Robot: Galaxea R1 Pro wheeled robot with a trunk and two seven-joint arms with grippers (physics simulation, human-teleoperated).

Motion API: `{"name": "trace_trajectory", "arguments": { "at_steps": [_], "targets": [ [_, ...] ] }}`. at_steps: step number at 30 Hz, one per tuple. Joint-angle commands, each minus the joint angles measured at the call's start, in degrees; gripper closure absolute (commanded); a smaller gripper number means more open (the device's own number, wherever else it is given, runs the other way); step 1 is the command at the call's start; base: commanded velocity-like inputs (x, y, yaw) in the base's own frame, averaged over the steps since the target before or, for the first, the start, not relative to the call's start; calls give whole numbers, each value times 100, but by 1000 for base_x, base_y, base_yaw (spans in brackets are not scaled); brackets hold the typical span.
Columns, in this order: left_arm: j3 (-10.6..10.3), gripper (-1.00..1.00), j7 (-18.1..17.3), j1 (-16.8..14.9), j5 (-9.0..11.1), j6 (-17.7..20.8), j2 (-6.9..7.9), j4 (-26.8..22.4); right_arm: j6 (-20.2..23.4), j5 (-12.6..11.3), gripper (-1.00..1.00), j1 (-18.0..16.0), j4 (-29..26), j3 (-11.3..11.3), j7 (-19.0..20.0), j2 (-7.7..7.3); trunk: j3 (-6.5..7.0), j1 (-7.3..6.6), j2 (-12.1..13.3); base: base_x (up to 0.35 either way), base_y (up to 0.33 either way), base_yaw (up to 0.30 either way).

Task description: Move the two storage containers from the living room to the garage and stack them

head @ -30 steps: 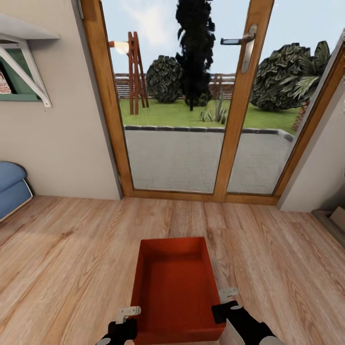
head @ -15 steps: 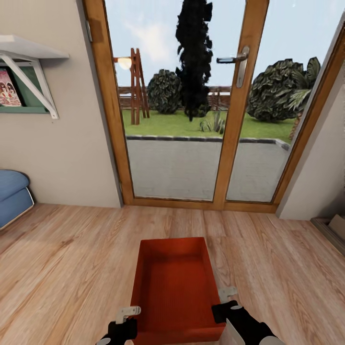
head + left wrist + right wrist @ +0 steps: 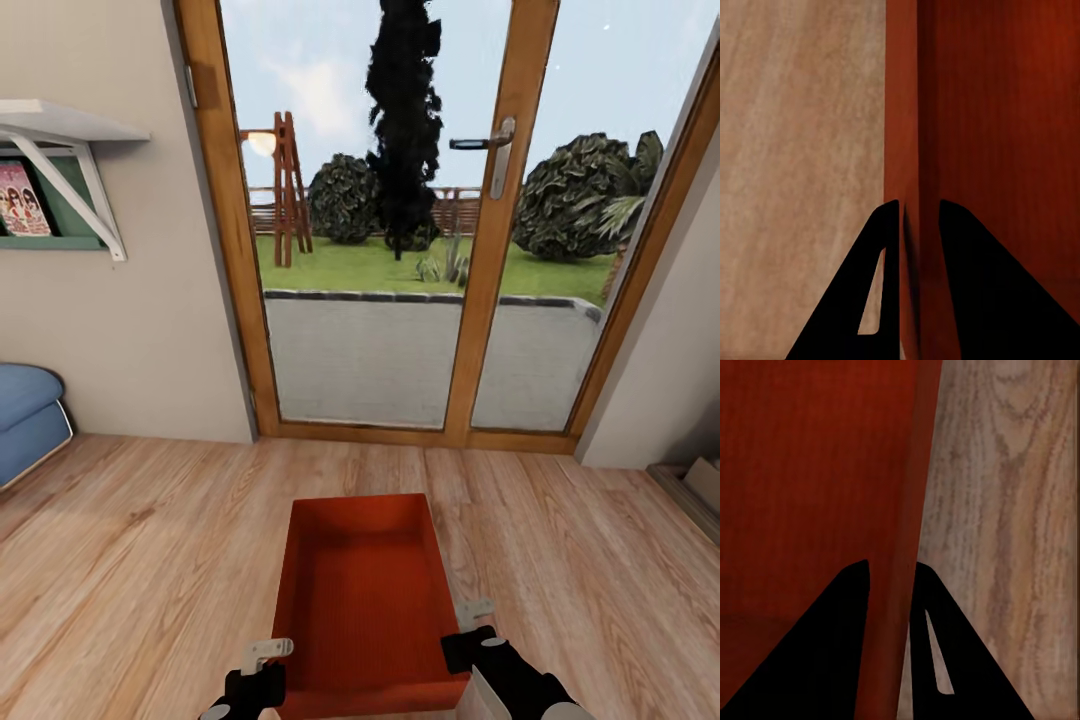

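One storage container (image 3: 365, 600) is in hand, an orange-red open bin carried low in front of the robot over the light wood plank floor (image 3: 150, 540), its long axis pointing toward the glazed wooden door (image 3: 400, 220) ahead. The left claw (image 3: 262, 668) pinches the bin's left wall near the near corner; in the left wrist view the left claw (image 3: 919, 217) has one finger on each face of that wall with only the wall's thickness between them. The right claw (image 3: 470, 625) does the same on the opposite wall, and the right wrist view shows the right claw (image 3: 891, 574) closed thin across the rim, wood floor beyond it.

Both grips sit at the near end, so the far end hangs unsupported; I judge the bin could pivot downward or slip out through the smooth walls if the base turns or brakes sharply. Uneven motion of the two arms could also twist the bin and pry one wall free. The blue cushioned seat (image 3: 25, 415) at the left and the wall shelf (image 3: 60, 125) above it stand well apart from the load. This is plainly not the garage, so a long carry remains, with doorways where the projecting far end might strike a frame.
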Motion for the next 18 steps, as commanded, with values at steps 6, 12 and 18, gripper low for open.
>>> {"name": "trace_trajectory", "arguments": {
  "at_steps": [6,12,18],
  "targets": [
    [105,100,53,-3,-67,-2,10,25,-66,121,100,-2,-30,162,-55,-8,103,-134,240,0,0,0],
    [105,100,53,-3,-67,-2,10,25,-67,121,100,-2,-37,163,-55,-12,211,-266,481,0,0,0],
    [105,100,53,-3,-67,-2,8,24,-68,121,100,-2,-39,163,-61,-16,318,-397,721,0,0,0]
  ]
}}
